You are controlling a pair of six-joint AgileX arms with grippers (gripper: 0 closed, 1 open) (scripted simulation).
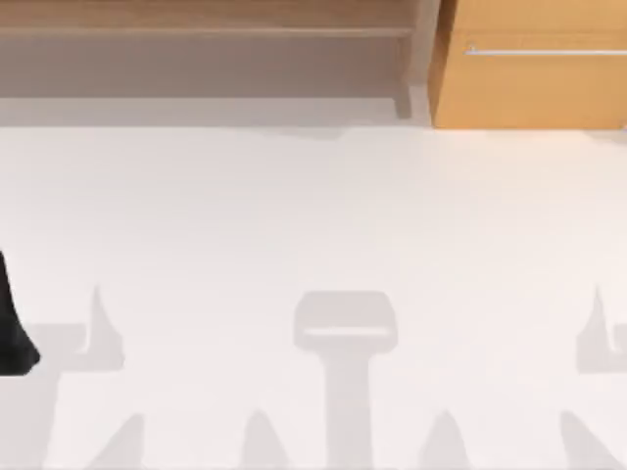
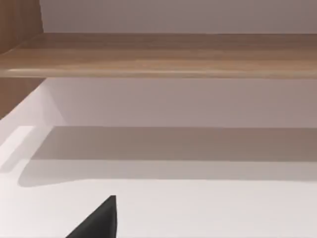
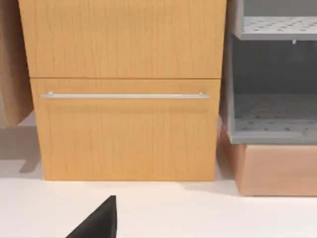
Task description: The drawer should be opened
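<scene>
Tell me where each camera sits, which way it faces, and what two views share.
Top view: above the table, looking down; shelf unit and drawer along the far edge; a dark piece of the left arm at the left edge.
Left wrist view: on the left arm, facing the shelf unit; a dark finger tip shows.
Right wrist view: on the right arm, facing the shut drawer and its handle; a dark finger tip shows.
Shared: top and right wrist views both show the drawer.

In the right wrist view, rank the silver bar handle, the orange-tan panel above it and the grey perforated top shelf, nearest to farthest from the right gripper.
From the right gripper, low over the table:
1. Thin silver bar handle, straight ahead on the orange-tan wooden drawer.
2. Orange-tan wooden panel, above the drawer.
3. Grey perforated top shelf, off to the side.
</scene>
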